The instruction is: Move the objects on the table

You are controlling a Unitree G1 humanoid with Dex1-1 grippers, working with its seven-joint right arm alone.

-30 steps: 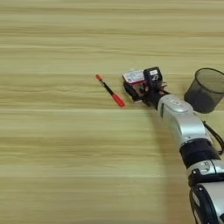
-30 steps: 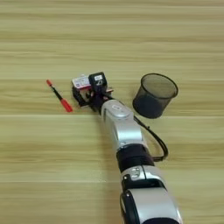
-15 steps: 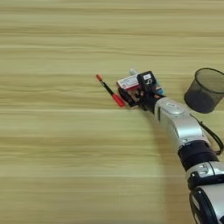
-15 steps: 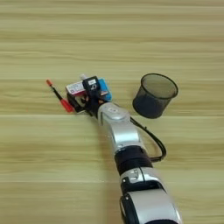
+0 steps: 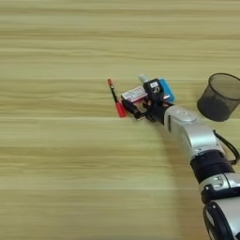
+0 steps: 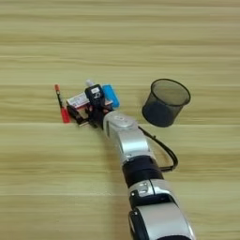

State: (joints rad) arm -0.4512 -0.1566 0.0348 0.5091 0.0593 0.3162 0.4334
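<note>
I see my jaws [image 6: 86,111] spread around the small box [image 6: 78,100], its long axis lying across them.

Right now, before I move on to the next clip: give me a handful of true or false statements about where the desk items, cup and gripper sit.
1. The black mesh cup stands upright. True.
2. The pen lies inside the cup. False: it lies on the table, left of the white-and-red box.
3. The right gripper is at the cluster of small items. True.
4. The blue block lies left of the pen. False: it lies right of it, beyond the box.
5. The cup lies right of the cluster. True.
</note>
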